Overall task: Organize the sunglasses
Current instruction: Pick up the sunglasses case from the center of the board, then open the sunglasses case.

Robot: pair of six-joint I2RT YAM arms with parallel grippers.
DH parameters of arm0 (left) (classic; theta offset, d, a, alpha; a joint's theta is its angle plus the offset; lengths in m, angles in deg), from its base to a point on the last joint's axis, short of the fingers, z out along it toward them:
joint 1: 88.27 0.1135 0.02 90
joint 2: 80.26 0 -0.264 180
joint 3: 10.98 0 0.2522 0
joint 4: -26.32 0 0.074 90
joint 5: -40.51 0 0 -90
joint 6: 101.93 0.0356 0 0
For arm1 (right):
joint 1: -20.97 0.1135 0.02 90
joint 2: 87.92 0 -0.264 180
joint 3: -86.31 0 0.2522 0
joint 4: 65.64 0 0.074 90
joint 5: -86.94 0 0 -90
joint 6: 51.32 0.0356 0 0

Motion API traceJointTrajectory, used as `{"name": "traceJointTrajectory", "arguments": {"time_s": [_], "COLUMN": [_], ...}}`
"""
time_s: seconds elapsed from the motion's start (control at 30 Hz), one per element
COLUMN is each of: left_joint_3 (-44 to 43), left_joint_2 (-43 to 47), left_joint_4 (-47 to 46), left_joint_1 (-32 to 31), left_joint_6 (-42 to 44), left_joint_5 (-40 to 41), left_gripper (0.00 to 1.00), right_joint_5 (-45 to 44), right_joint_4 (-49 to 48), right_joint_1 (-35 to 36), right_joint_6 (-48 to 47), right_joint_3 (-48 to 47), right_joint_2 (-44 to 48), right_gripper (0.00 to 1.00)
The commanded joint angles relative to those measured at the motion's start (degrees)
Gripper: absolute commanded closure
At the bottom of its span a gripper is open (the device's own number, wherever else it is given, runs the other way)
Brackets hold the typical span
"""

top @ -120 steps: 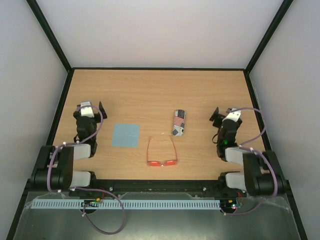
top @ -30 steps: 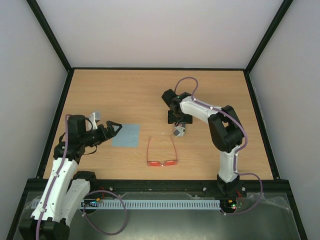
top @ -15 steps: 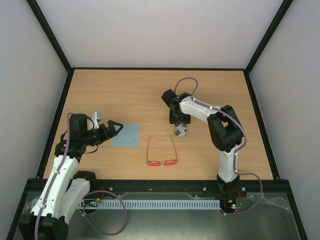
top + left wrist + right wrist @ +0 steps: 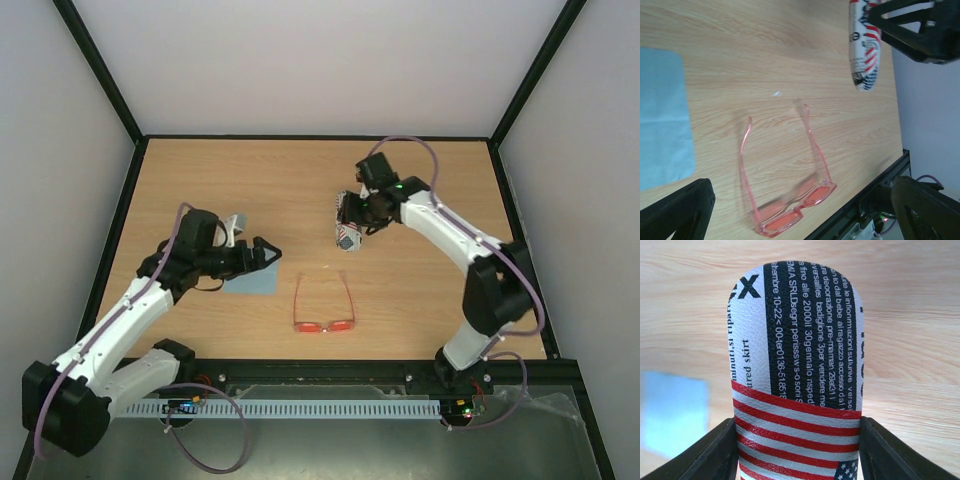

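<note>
The sunglasses (image 4: 324,306), thin red-orange frame with red lenses and temples unfolded, lie on the table near the front middle; they also show in the left wrist view (image 4: 785,190). My left gripper (image 4: 262,254) is open and empty, hovering over the light-blue cloth (image 4: 255,277), left of the glasses. My right gripper (image 4: 352,222) is shut on the flag-patterned case (image 4: 347,227) and holds it off the table behind the glasses. The case fills the right wrist view (image 4: 797,370) between both fingers and shows in the left wrist view (image 4: 864,47).
The wooden table (image 4: 300,180) is ringed by a black frame with grey walls on three sides. A black rail runs along the front edge (image 4: 320,368).
My right gripper has closed on the case and lifted it back and left, off the table. My left arm has reached right, over the cloth, toward the glasses. The glasses have not moved.
</note>
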Motion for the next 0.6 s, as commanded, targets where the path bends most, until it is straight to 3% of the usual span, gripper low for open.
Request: {"name": "traceJointTrajectory", "arguments": {"time_s": [0.0,0.23,0.57], "left_joint_3": [-3.59,-10.83,-13.32], "left_joint_2": [-2.8,-6.71,-13.49], "left_joint_4": [-4.54,-6.93,-9.83], "left_joint_1": [-2.59,-8.36,-15.1], "left_joint_6": [-4.12,-8.19,-10.23], "left_joint_5": [1.45,3.8,9.9], "left_gripper": [0.0,0.0,0.0], "right_joint_5": [23.21,38.03,42.74], "right_joint_4": [-7.6,-16.01,-14.38], "right_joint_1": [-3.07,-3.61,-3.61], "right_joint_6": [-1.5,3.77,3.3], "right_joint_3": [5.54,13.73,15.77], "right_joint_2": [9.14,16.57,21.1], "right_gripper": [0.6,0.64,0.65]}}
